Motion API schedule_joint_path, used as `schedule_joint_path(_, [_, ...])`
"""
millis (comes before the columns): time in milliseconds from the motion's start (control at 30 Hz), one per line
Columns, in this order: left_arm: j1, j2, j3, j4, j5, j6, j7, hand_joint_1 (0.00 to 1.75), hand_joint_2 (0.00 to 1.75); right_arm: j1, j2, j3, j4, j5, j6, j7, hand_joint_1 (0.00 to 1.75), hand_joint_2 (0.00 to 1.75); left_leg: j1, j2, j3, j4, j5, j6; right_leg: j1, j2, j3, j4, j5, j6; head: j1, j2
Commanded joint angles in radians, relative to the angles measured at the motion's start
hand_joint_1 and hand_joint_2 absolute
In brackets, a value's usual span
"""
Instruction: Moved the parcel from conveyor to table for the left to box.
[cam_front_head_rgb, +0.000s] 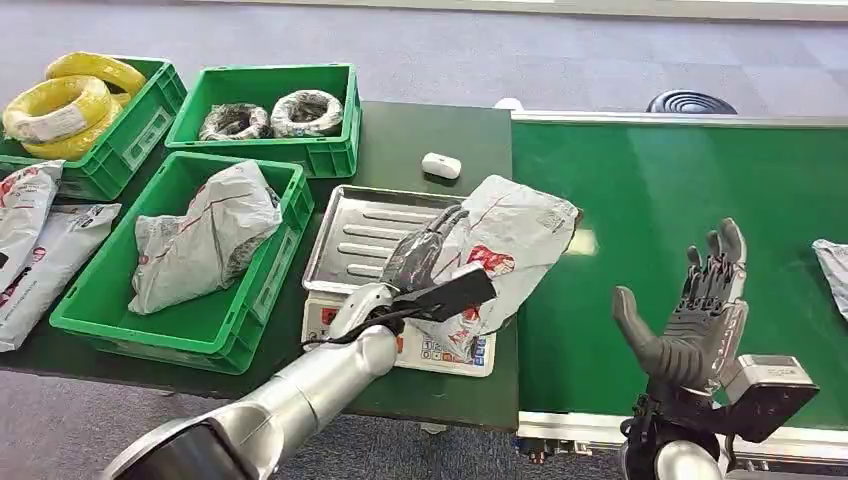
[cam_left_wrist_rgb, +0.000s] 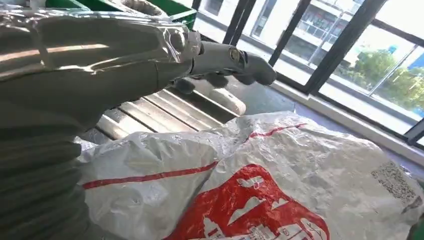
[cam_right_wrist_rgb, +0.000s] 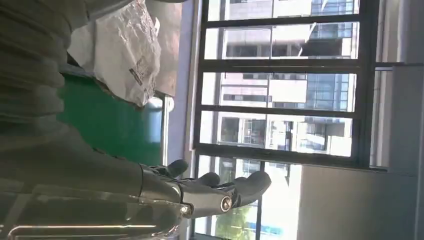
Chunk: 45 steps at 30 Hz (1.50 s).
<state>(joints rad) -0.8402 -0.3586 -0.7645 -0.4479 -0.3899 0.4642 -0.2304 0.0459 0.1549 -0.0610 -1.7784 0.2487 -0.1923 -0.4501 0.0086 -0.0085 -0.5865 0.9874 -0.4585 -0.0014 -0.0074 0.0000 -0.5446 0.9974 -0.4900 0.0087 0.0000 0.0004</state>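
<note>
- Left robot hand (cam_front_head_rgb: 425, 255), fingers spread, rests on the crinkled white plastic parcel with red print (cam_front_head_rgb: 500, 250), lying across the ribbed metal tray (cam_front_head_rgb: 345, 240) and the dark counter (cam_front_head_rgb: 430, 130) edge.
- Left wrist view reveals the parcel's barcode label (cam_left_wrist_rgb: 395, 182).
- Right robot hand (cam_front_head_rgb: 695, 310) hovers spread above the bare green conveyor belt (cam_front_head_rgb: 640, 180).
</note>
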Motion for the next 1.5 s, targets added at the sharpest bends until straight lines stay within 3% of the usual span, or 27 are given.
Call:
schedule_joint_path(33, [-0.034,0.01,-0.048,0.019,0.001,-0.082,0.08,0.0,1.75,-0.023,-0.007,-0.01,0.056,-0.006,-0.007,0.003,0.0,1.75,0.0,0.002,0.001,-0.002,0.001,0.0,0.0,0.001,0.001,-0.002,0.002,0.0,0.0,0.0])
schedule_joint_path(267, [-0.045,0.01,-0.172,0.039,0.011,-0.185,0.213,0.0,1.75,-0.018,-0.013,-0.014,0.045,-0.012,-0.009,0.005,0.0,1.75,0.0,0.001,0.0,0.0,0.0,0.0,0.0,0.0,0.0,-0.001,0.001,0.0,0.0,0.0])
schedule_joint_path(533, [-0.054,0.01,-0.214,0.063,0.02,-0.234,0.283,0.0,1.75,-0.023,-0.009,-0.012,0.046,-0.011,-0.009,0.006,0.0,1.75,0.0,0.002,0.001,-0.001,0.0,0.0,0.0,0.001,0.001,-0.002,0.001,0.0,0.0,0.0])
schedule_joint_path(567, [-0.053,0.01,-0.21,0.062,0.025,-0.222,0.276,0.38,1.75,-0.026,-0.008,-0.012,0.048,-0.01,-0.009,0.007,0.0,1.75,0.0,0.001,0.001,-0.001,0.0,0.0,0.0,0.001,0.001,-0.001,0.001,0.0,0.0,0.0])
schedule_joint_path(600, [-0.052,0.01,-0.202,0.062,0.035,-0.204,0.261,1.66,1.75,-0.028,-0.007,-0.012,0.049,-0.01,-0.009,0.009,0.0,1.75,0.0,0.002,0.001,-0.001,0.0,0.0,0.0,0.001,0.001,-0.002,0.001,0.0,0.0,0.0])
schedule_joint_path(667, [-0.051,0.01,-0.184,0.056,0.055,-0.192,0.246,1.75,1.75,-0.03,-0.006,-0.011,0.05,-0.009,-0.009,0.01,0.0,1.75,0.0,0.002,0.001,-0.001,0.0,0.0,0.0,0.001,0.001,-0.001,0.001,0.0,0.0,0.0])
schedule_joint_path(967, [-0.073,0.01,-0.06,0.045,0.126,-0.059,0.132,1.75,1.75,-0.045,0.001,-0.006,0.052,-0.003,-0.017,0.025,0.0,1.75,0.0,0.002,0.0,0.0,0.0,0.0,0.0,0.002,0.0,0.0,0.001,0.0,0.0,0.0])
schedule_joint_path(1167, [-0.094,0.03,0.142,-0.067,0.176,-0.043,0.021,1.75,1.75,-0.044,-0.002,-0.014,0.065,0.002,-0.031,0.031,0.0,1.75,0.0,0.002,-0.002,0.001,0.0,0.0,0.0,0.002,-0.002,0.001,0.001,0.0,0.0,0.0])
schedule_joint_path(1267, [-0.05,0.076,0.25,-0.263,0.108,-0.048,0.025,1.75,1.75,-0.027,-0.008,-0.016,0.06,0.005,-0.034,0.026,0.0,1.75,0.0,0.003,-0.002,0.001,0.0,0.0,0.0,0.002,-0.002,0.001,0.001,0.0,0.0,0.0])
schedule_joint_path(1333, [-0.011,0.13,0.33,-0.414,0.003,0.032,0.038,1.75,1.75,-0.006,-0.011,-0.021,0.046,0.002,-0.04,0.023,0.0,1.75,0.0,0.004,-0.001,0.0,0.0,0.0,0.0,0.003,-0.002,0.0,0.001,0.0,0.0,0.0])
schedule_joint_path(1367, [0.005,0.143,0.366,-0.461,-0.023,-0.009,0.055,1.75,1.75,0.0,-0.012,-0.024,0.044,-0.001,-0.039,0.02,0.0,1.75,0.0,0.003,-0.001,0.0,0.0,0.0,0.0,0.002,-0.002,0.0,0.001,0.0,0.0,0.0])
schedule_joint_path(1433, [0.029,0.177,0.419,-0.52,-0.11,0.085,0.067,1.75,1.75,0.016,-0.012,-0.029,0.034,-0.002,-0.042,0.019,0.0,1.75,-0.001,0.005,0.001,-0.002,0.0,0.0,0.0,0.004,-0.001,-0.001,0.001,-0.001,0.0,0.0])
schedule_joint_path(1500, [0.068,0.243,0.5,-0.597,-0.144,0.085,0.071,1.75,1.75,0.039,-0.011,-0.038,0.023,-0.015,-0.048,0.018,0.0,1.75,-0.001,0.007,0.001,-0.002,0.0,0.0,0.0,0.005,-0.001,0.0,0.001,-0.001,0.0,0.0])
